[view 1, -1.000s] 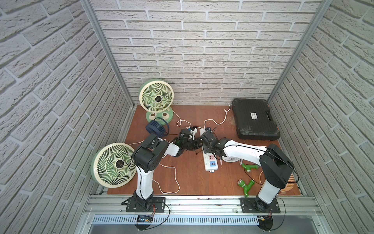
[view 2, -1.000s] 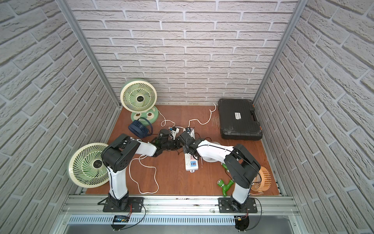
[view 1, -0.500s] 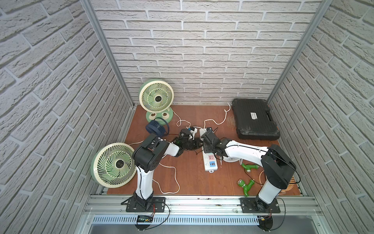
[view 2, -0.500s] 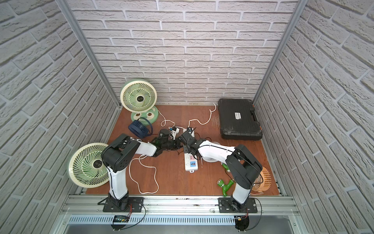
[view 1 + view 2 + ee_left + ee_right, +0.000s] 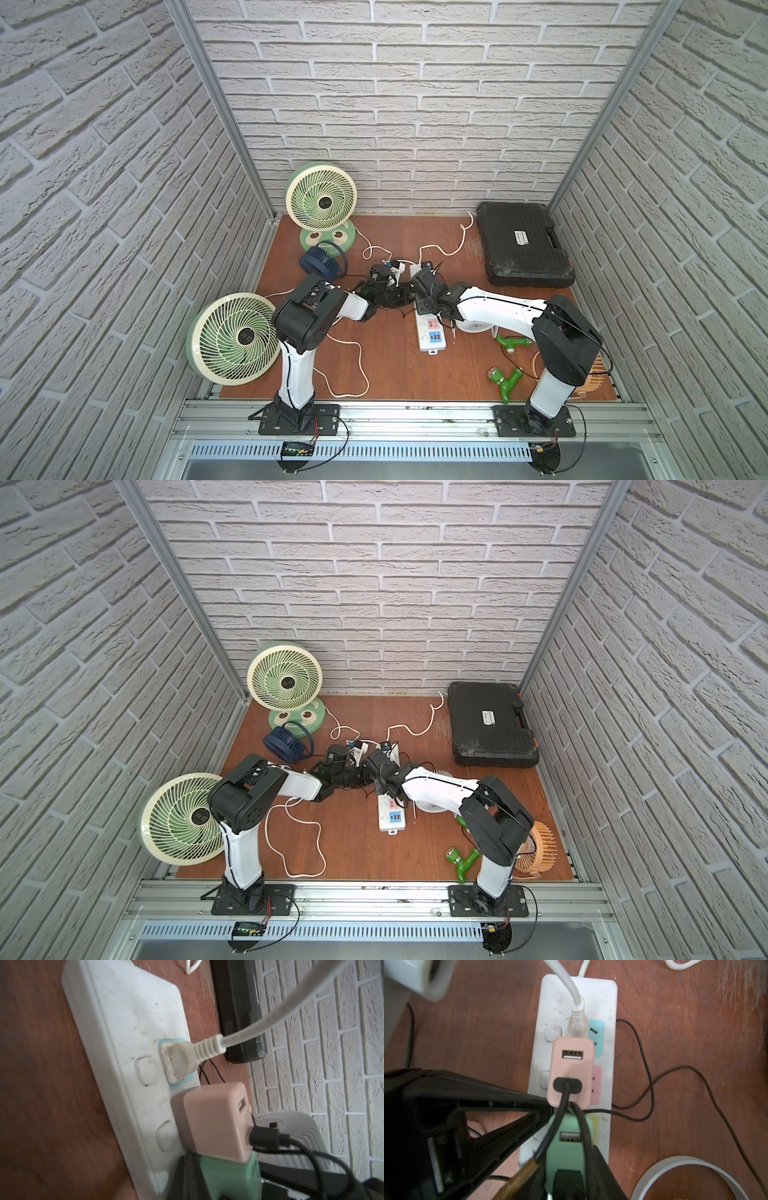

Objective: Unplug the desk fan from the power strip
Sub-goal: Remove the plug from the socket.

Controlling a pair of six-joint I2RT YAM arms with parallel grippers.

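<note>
Barely anything shifts since a second ago; nothing is unplugged yet.
Mid-frame, the right gripper [image 5: 575, 1132] clamps the green adapter [image 5: 566, 1159] (seated in the strip [image 5: 556, 1001]); the left gripper [image 5: 401, 293] is closed, visibly holding nothing.

power strip [image 5: 432, 337]: middle hidden under the two arms' wrists in both top views.
green adapter [image 5: 568, 1154]: blurred, lower end cut off by the picture's edge.
orange fan [image 5: 542, 845]: mostly behind right arm [image 5: 494, 825].
white fan [image 5: 471, 327]: half covered by the forearm.
</note>
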